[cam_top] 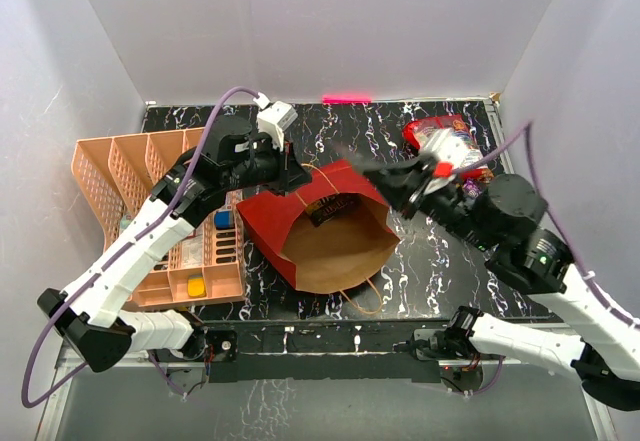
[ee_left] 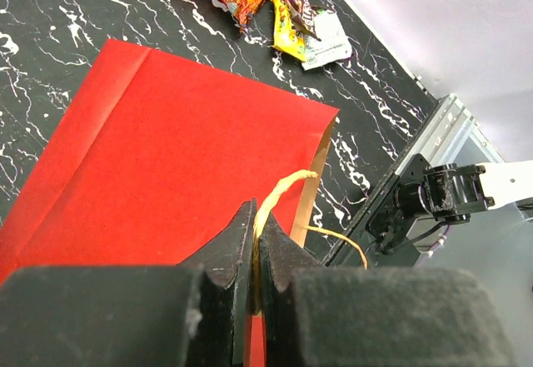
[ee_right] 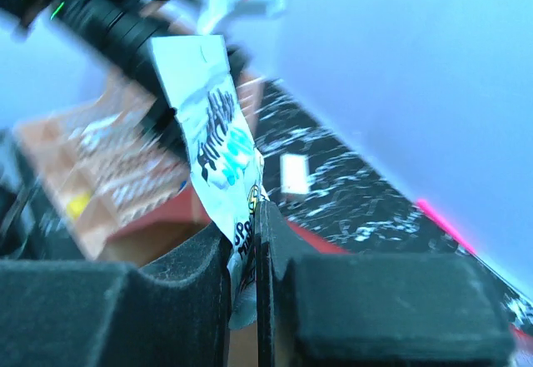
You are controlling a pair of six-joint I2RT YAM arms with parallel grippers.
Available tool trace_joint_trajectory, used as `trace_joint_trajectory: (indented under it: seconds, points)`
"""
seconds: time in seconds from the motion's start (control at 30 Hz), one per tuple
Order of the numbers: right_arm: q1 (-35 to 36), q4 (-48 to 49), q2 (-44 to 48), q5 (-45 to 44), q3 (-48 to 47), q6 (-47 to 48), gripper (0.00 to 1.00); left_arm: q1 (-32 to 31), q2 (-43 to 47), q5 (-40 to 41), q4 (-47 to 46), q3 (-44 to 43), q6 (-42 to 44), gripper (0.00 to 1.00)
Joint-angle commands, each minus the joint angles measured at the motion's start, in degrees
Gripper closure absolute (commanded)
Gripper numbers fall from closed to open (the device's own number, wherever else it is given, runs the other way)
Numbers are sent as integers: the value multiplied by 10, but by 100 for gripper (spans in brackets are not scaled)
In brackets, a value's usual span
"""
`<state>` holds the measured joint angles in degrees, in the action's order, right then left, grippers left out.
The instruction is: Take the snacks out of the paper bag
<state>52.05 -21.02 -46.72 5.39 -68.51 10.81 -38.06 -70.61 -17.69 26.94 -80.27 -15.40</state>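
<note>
the left hand (ee_left: 254, 242) is closed on the thin cord handle (ee_left: 279, 192) of the red paper bag (ee_left: 166, 151), with the cord pinched between the two fingers. the bag lies on its side on the counter (cam_top: 440, 261), and its open mouth faces the near edge. the right hand (ee_right: 254, 234) is closed too, and it grips a white and blue packet (ee_right: 212, 134) only by the lower edge. from above this hand appears just beside the far right rim of the bag. a dark packet (cam_top: 335, 208) is inside the bag, and the other snacks (cam_top: 432, 129) lie in a pile at the far right of the counter, well apart from the bag.

i think the risks are these. the grip on the white and blue packet is narrow, so it can slip out and fall back into the mouth. the cord is thin and may slide between the fingers, and then the bag can sag and cover the dark packet. if the right hand catches the rim, the bag can be dragged or torn.
</note>
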Motion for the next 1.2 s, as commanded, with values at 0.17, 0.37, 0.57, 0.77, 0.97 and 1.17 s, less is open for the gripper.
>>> trace_joint_trajectory:
  seconds: [0.17, 0.37, 0.57, 0.77, 0.97, 1.17]
  points:
    - [-1, 290, -88, -525, -7, 102, 92, -2, 2, 8, 8, -32, 3, 100]
    - [-122, 521, -246, -643, 40, 418, 92, -2, 8, 16, 12, -31, 1, 100]
    - [-282, 503, -310, -638, 110, 359, 92, -1, 11, 19, 11, -26, 2, 100]
    - [-400, 393, -342, -621, 189, 208, 92, -2, 10, 19, 10, -23, 7, 100]
    - [-466, 312, -396, -584, 248, 81, 92, -2, 11, 14, 7, -17, 7, 100]
    - [-467, 245, -457, -571, 236, 0, 91, -2, 15, 17, 7, -14, 8, 100]
